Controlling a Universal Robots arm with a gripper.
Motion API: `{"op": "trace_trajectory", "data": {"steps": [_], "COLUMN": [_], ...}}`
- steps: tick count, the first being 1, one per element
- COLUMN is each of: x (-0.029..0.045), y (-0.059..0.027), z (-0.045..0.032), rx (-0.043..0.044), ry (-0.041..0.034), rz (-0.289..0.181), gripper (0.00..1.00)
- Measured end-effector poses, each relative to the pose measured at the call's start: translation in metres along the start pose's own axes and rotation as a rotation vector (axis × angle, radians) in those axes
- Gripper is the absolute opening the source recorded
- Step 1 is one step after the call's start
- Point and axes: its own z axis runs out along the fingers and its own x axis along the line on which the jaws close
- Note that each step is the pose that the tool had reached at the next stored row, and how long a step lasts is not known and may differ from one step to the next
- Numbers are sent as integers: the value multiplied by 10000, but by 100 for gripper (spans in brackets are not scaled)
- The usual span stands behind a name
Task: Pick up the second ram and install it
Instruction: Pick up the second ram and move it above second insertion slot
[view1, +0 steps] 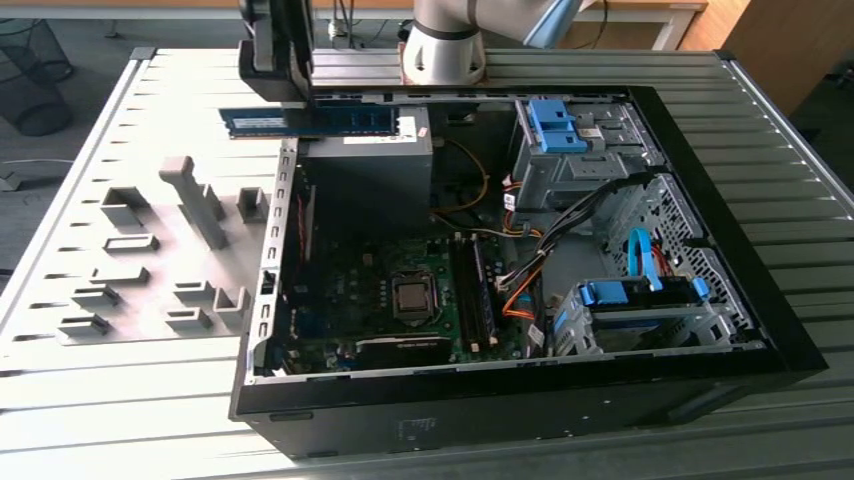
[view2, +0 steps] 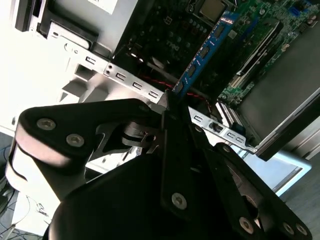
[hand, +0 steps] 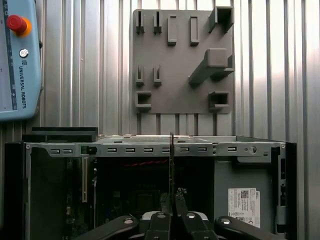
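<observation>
Above the case rim (view2: 131, 82), the fingers (view2: 170, 114) clamp the second ram (view2: 204, 50), hiding its near end.

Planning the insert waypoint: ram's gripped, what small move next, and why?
Probably carry it level toward the memory slots: the gripper is shut on the second ram, which hangs over the case rim, away from them.

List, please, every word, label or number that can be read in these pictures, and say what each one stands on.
Pale blue handheld control pendant: a maker's name in capitals along one edge.
White sticker on the grey metal box: too small to read.
Any print on the long, thin blue circuit-board stick with black chips: too small to read.
</observation>
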Motion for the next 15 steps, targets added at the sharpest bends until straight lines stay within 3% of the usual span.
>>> {"op": "trace_trajectory", "data": {"steps": [3,15], "x": [-1,-1], "y": [-49,-92], "z": [-1,-2], "rx": [0,0], "ry": [0,0], "rz": [0,0], "gripper": [14,14]}}
